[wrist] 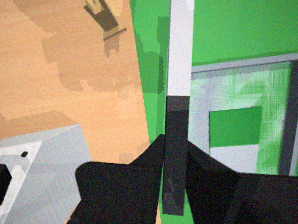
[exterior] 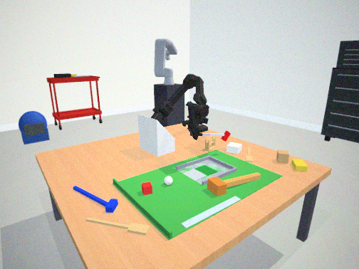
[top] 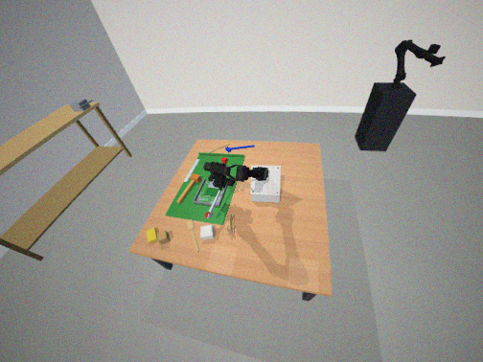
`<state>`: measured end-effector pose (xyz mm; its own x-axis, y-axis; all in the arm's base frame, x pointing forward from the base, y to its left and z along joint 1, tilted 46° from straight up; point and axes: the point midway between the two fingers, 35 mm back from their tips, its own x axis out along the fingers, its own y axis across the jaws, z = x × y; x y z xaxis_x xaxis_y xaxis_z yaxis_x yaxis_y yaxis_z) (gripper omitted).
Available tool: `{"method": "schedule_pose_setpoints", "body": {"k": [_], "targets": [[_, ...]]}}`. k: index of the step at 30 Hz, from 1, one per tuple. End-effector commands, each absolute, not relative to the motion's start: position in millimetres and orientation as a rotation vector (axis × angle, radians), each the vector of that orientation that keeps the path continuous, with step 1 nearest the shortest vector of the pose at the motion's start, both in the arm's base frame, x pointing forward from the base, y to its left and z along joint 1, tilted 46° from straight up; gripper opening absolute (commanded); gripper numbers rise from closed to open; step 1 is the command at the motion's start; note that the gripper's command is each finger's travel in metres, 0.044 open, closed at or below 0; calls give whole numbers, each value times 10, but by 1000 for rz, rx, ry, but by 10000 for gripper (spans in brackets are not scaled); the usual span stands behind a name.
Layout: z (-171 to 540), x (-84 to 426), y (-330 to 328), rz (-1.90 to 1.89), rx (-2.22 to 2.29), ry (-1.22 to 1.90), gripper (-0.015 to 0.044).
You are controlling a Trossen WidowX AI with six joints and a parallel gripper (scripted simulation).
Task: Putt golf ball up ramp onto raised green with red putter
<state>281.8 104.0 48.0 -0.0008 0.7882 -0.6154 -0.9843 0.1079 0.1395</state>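
The red putter has a red head, a white shaft and a dark grip. My gripper is shut on the dark grip. It holds the putter raised, with the shaft nearly level and the head out over the table's far side in the exterior view. The white golf ball rests on the green mat, beside the red cube; my arm hides it in the top view. The grey-walled ramp frame surrounds a green square.
A red cube and an orange mallet are on the mat. A white wedge block stands beside the arm. A blue mallet, a white block and a small wooden stand are on the table.
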Motion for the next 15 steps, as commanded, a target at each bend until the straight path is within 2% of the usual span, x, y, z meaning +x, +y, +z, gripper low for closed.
{"method": "schedule_pose_setpoints", "body": {"k": [1, 15], "targets": [[334, 2919, 844, 1387, -327, 729, 0], [-245, 3069, 62, 1161, -109, 1002, 0]]}}
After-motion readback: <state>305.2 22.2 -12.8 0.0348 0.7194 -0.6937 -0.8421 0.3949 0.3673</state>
